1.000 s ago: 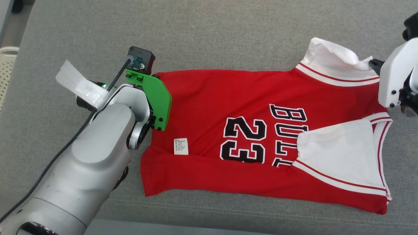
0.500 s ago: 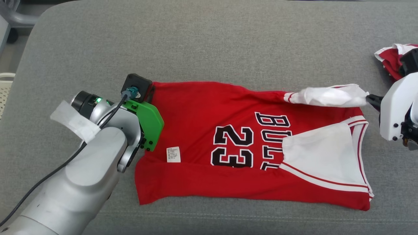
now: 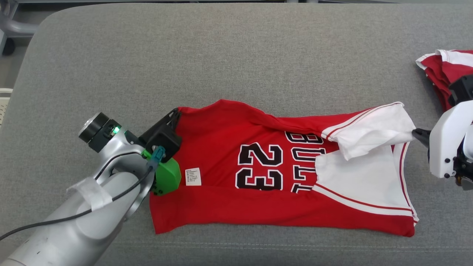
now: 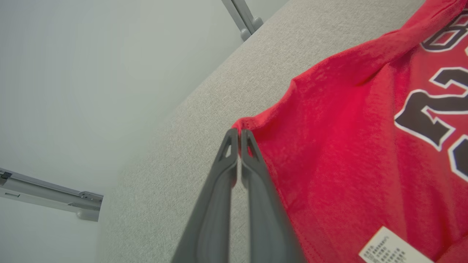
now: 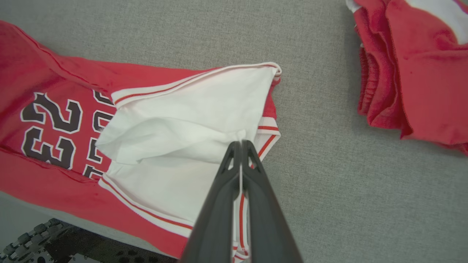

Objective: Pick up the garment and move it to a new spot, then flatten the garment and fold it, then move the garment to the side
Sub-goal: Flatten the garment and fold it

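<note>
The garment [image 3: 258,192] is a red jersey with a black "23" and white sleeve panels, lying across the grey cushion. My left gripper [image 3: 176,112] is shut on its far left hem corner [image 4: 245,122], and the fingers [image 4: 252,160] meet at the tips. That corner is lifted off the cushion. At the right, my right gripper [image 3: 414,132] is shut on the white sleeve [image 3: 369,129], which hangs over the "BULLS" lettering. In the right wrist view my right gripper [image 5: 241,143] pinches the white sleeve [image 5: 190,120] above the lower white panel.
The grey cushion [image 3: 221,48] stretches far behind the garment. A second pile of red and white clothes [image 3: 443,70] lies at the far right, close to my right arm, and is seen as the red pile [image 5: 413,69]. The cushion's front edge runs just below the garment.
The head camera has shifted, bringing the red pile into view. Both grippers have lifted the garment's far edge and drawn it toward the near side; the white sleeve now drapes over the lettering.
</note>
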Tool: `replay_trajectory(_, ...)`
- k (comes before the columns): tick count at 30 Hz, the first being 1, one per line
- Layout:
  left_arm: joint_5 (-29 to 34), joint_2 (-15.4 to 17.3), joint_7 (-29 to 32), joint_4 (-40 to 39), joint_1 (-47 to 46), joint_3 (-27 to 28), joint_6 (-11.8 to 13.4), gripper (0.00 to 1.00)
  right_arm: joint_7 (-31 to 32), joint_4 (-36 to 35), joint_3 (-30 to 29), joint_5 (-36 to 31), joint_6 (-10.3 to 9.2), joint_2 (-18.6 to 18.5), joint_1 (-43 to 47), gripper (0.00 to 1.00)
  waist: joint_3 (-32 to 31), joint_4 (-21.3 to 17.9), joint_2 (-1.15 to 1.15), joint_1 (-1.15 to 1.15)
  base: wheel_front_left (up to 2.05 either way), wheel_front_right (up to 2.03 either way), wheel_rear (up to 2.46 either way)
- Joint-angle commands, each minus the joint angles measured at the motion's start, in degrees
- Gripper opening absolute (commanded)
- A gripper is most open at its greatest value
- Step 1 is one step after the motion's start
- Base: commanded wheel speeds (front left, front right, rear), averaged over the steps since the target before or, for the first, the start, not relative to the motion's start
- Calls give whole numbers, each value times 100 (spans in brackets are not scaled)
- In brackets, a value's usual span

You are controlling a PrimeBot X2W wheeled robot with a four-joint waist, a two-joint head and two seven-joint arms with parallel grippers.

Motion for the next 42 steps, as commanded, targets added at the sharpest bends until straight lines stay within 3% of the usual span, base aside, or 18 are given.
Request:
replay_trajectory(1,152,91,-160,-1,98,-60,85,0,46,-26,-34,10,-1,23,114,0,-7,5,0,0,0,0,0)
replay_trajectory(11,467,224,-712,350,357,-219,447,0,372,-198,-276,-24,-1,142,431,0,-65,-13,0,0,0,0,0)
replay_trajectory(22,347,87,-818,676,629,-241,514,0,815,-312,-434,53,-1,295,715,0,-146,-41,0,0,0,0,0)
replay_trajectory(28,231,127,-844,616,931,-250,453,0,950,-382,-561,-12,-1,352,859,0,-229,-20,0,0,0,0,0)
replay_trajectory(32,58,62,-820,641,1045,-254,286,0,1000,-413,-584,-40,-1,414,907,0,-273,2,0,0,0,0,0)
replay_trajectory(34,-11,38,-743,699,1039,-257,234,24,1011,-413,-601,-68,-1,452,939,0,-285,12,0,0,0,0,0)
replay_trajectory(35,-52,24,-717,729,1027,-232,232,63,1040,-394,-607,-74,-1,484,957,0,-288,15,0,0,0,0,0)
replay_trajectory(36,-93,7,-644,782,1023,-215,225,100,1058,-387,-619,-95,-1,506,969,32,-293,19,0,0,0,0,0)
replay_trajectory(37,-127,-3,-611,814,1015,-194,231,100,1061,-389,-640,-128,-1,524,964,100,-296,21,0,0,0,0,0)
replay_trajectory(42,-259,-39,-500,978,981,-124,310,100,1103,-386,-664,-164,-1,608,1006,100,-327,25,0,0,0,0,0)
